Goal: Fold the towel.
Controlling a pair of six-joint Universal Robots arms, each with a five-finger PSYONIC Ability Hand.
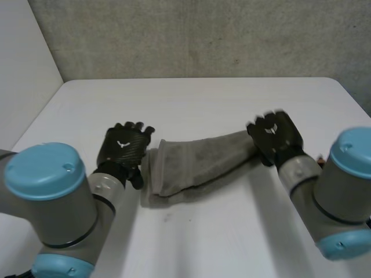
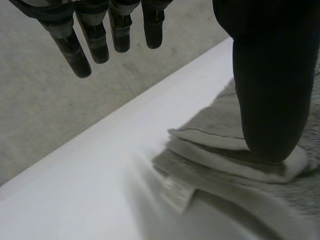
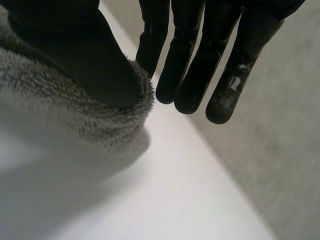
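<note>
A grey towel [image 1: 197, 165], folded into a long band, lies across the white table [image 1: 203, 98] between my two hands. My left hand [image 1: 123, 147] is at the towel's left end. In the left wrist view its thumb [image 2: 270, 90] hovers by the layered end of the towel [image 2: 225, 150], while its fingers [image 2: 95, 40] stay straight and off the cloth. My right hand [image 1: 277, 134] has the towel's right end raised a little off the table. In the right wrist view the fuzzy towel edge [image 3: 60, 105] is pinched between the thumb and the fingers [image 3: 200, 65].
The table's far edge meets a grey wall [image 1: 203, 35]. A white panel [image 1: 23, 58] stands at the left. Bare tabletop lies in front of and behind the towel.
</note>
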